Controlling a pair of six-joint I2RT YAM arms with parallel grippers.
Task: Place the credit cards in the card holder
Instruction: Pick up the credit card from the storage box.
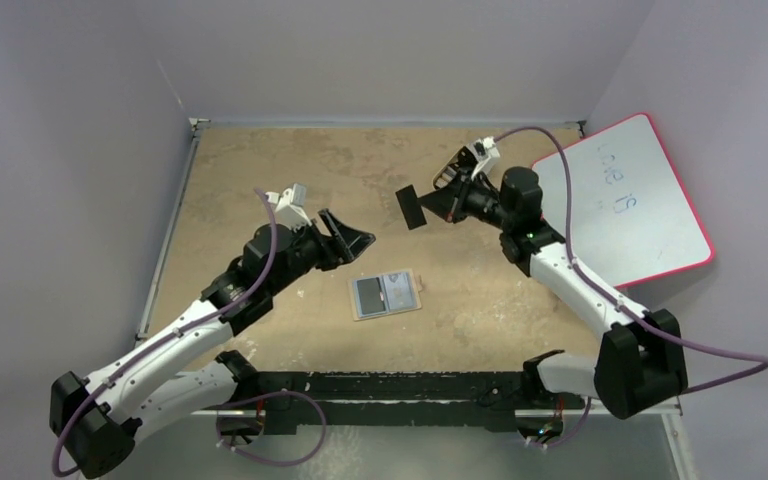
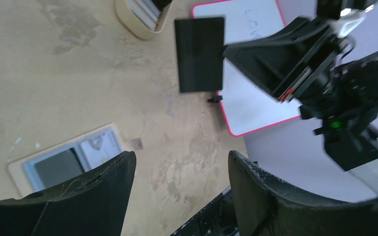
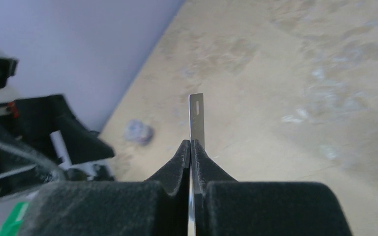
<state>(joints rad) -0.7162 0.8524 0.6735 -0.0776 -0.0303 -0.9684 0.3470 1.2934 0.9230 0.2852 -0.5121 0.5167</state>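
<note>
**Inspector A:** Any writing?
**Inspector B:** Blue handwriting on the whiteboard (image 1: 625,215), not legible.
**A:** Count?
**B:** One credit card (image 1: 412,207), pinched in the right gripper (image 3: 191,147) and jutting past its tips. One card holder (image 1: 416,290) lies open under the left gripper (image 2: 182,157) (jaws apart, holding nothing).

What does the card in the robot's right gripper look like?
The card is a thin, flat rectangle, dark in the top and left wrist views and probably plastic. Edge-on in the right wrist view it is just a grey sliver with a small slot-like mark near its far end. The right gripper is shut on one edge and holds it in the air above the table, touching nothing else.
</note>
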